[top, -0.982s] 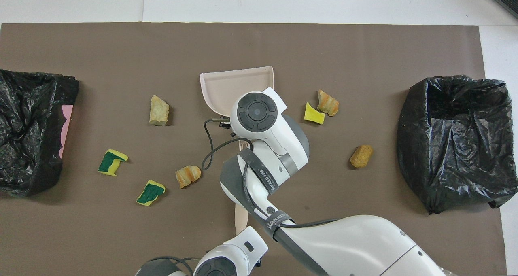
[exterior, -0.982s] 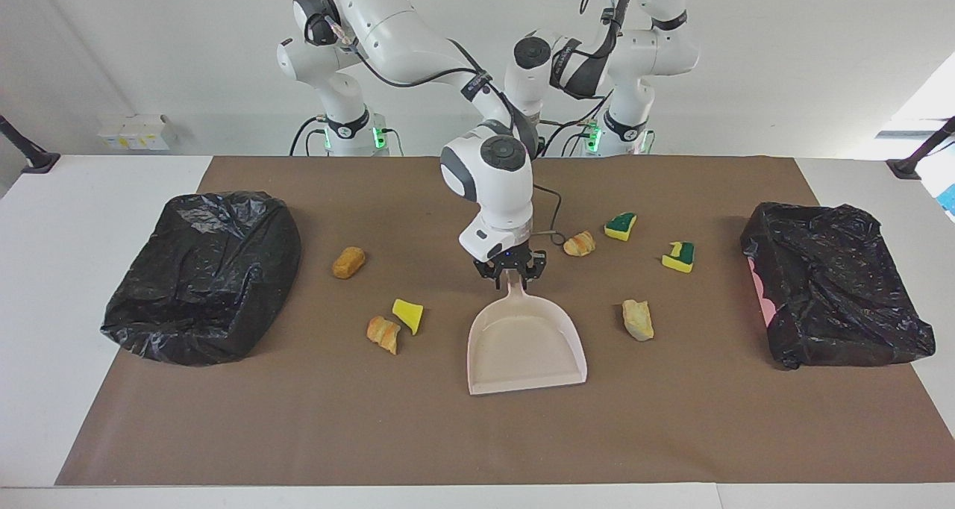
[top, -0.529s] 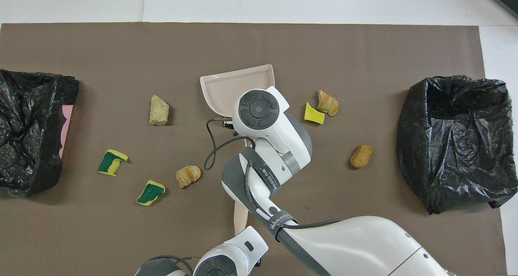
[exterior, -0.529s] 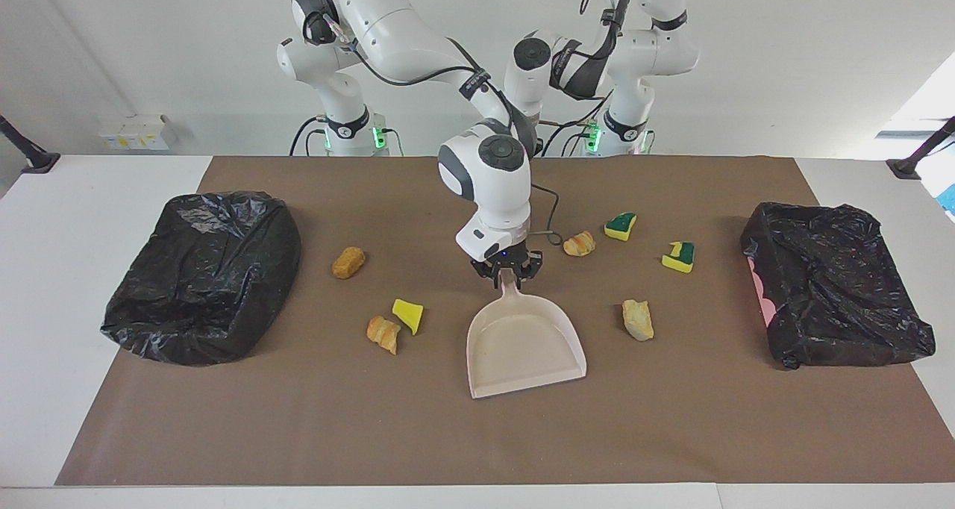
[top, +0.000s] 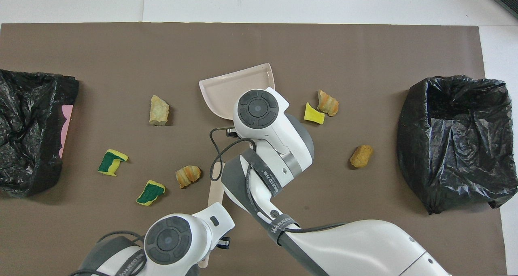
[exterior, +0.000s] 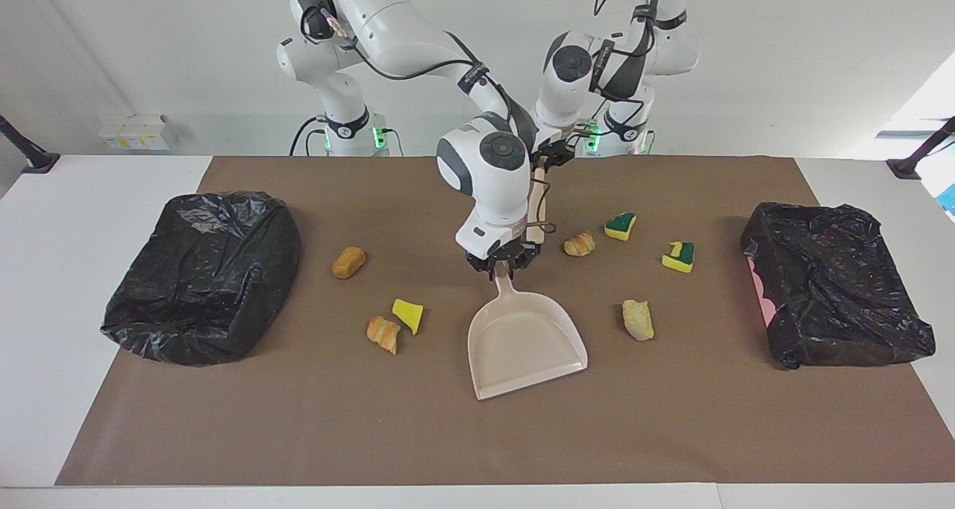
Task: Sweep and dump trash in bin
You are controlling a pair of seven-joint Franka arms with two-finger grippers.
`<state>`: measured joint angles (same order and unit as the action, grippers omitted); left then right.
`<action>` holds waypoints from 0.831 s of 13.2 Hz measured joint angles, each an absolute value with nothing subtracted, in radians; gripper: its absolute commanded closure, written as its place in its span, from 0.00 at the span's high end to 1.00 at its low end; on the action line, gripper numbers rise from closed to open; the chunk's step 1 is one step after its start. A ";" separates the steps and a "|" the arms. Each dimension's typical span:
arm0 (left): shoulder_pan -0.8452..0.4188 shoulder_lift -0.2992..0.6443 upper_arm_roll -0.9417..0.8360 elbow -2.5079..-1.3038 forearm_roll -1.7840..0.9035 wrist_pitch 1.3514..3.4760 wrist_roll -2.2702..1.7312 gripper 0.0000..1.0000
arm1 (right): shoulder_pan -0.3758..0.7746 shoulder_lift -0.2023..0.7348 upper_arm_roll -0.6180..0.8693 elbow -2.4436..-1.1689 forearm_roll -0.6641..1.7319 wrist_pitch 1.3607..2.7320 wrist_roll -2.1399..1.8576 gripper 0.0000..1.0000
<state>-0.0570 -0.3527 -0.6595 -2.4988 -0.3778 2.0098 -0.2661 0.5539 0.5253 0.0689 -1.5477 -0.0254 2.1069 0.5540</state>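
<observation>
At the right arm's end of the table a black-lined bin (exterior: 201,278) sits well apart from the right gripper (exterior: 504,264). Between them lie a brown nugget (exterior: 348,262), a yellow sponge bit (exterior: 408,315) and a striped bread piece (exterior: 383,333), the last two touching. The right gripper is a little above the table, closing on the handle of the dustpan (exterior: 526,345). Its fingers are still drawing in; the pan has turned slightly under it, but the grip is not yet made. Well behind it and at about the same height, the left gripper (exterior: 550,157) has come forward and up, fingers together on a beige stick (exterior: 536,203), which a second ago lay flat on the mat and now points forward, roughly level, beside the right forearm. Whether it carries bristles cannot be told. Toward the left arm's end, a second bread piece (exterior: 580,243) lies near the stick's front end, then two green-topped sponge bits (exterior: 621,225) (exterior: 679,257) and a beige chunk (exterior: 638,319) beside the pan, with the other bin (exterior: 835,292) well apart. All seven scraps remain on the mat, so once both tools are in hand sweeping can probably begin, likely with the scraps closest to the stick.
</observation>
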 measured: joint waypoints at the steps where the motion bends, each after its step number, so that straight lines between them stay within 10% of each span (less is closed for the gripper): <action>1: -0.056 -0.354 -0.638 -2.498 -0.367 1.998 -0.241 0.00 | 0.554 0.523 0.069 -1.548 -0.025 2.099 0.520 0.00; 11: -0.008 -0.297 -0.404 -2.503 -0.245 2.065 0.031 0.00 | 0.483 0.398 0.068 -1.552 -0.025 1.894 0.222 0.00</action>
<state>-0.0081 -0.2974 -0.4044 -2.5027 -0.2447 2.0646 0.0311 0.4832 0.3982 0.0677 -1.5519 -0.0253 1.8939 0.2221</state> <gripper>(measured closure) 0.740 0.674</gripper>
